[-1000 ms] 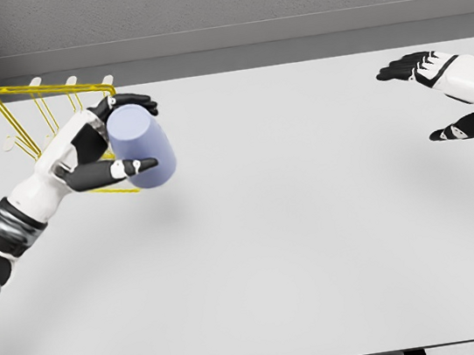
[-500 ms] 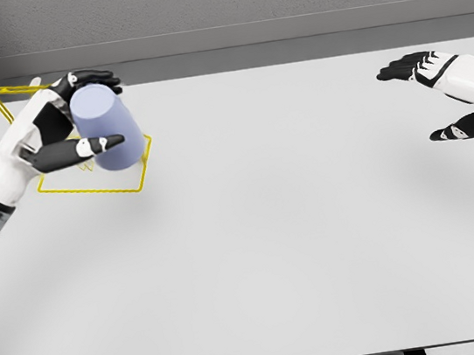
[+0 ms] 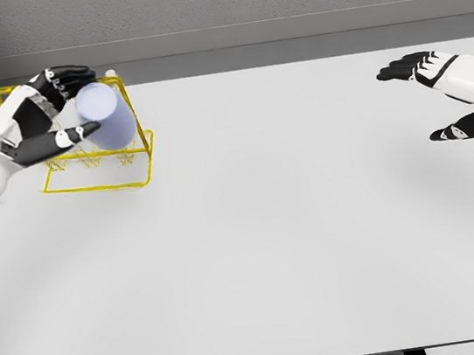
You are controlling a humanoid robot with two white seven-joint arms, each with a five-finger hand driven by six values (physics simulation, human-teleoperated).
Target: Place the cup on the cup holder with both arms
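A pale grey table [image 3: 300, 248] filled the view, backed by a grey concrete-looking wall, with a yellow wire cup holder [image 3: 101, 166] standing near its far left corner. The left hand [image 3: 40, 126] came in from the left edge and had let go of the cup [image 3: 107, 116], a pale lavender cylinder tipped on a slant, with only the dark thumb's tip overlapping its left edge and the other fingers [image 3: 68, 75] open beyond its upper left. The cup sat above and in front of the holder's upright frame, overlapping the wires; whether it touched a peg could not be told. The right hand [image 3: 446, 95] hovered well apart at the far right of the table, its fingers spread and relaxed, holding nothing. The cup looked rigid and light, probably hollow with 1 open end, though the opening was not visible from here. Its smooth, rounded wall seemed likely to slip or roll in a loose grip, so a wrap around the middle of the barrel appeared the sound place to hold. The thin wire holder looked light too and might shift if the cup pressed sideways against it.
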